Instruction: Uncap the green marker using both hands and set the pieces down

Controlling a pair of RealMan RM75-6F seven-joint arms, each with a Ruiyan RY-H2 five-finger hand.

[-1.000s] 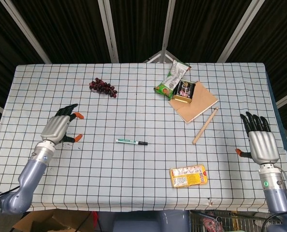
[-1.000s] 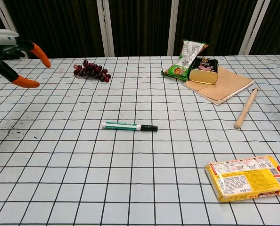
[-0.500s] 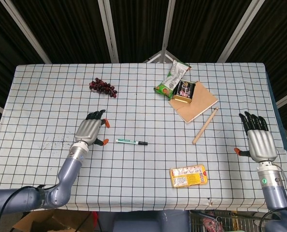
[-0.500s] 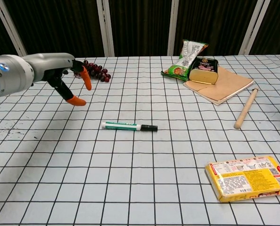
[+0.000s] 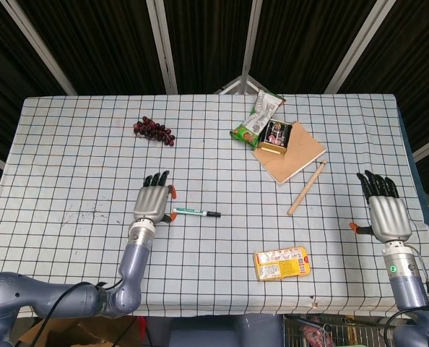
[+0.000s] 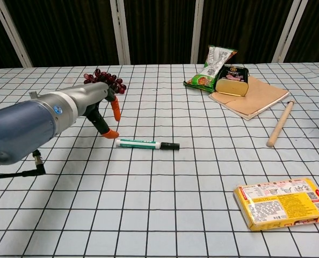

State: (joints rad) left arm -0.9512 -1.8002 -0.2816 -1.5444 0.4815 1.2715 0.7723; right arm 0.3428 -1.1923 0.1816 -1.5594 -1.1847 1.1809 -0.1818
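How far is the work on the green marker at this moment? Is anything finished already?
Nothing is finished: the green marker lies on the table with its black cap on. In hand: the left hand is open, close beside the marker's white end, not gripping it. The right hand is open at the table's right side, away from the marker. Left: gripping with both hands, pulling off the cap, setting both pieces down.
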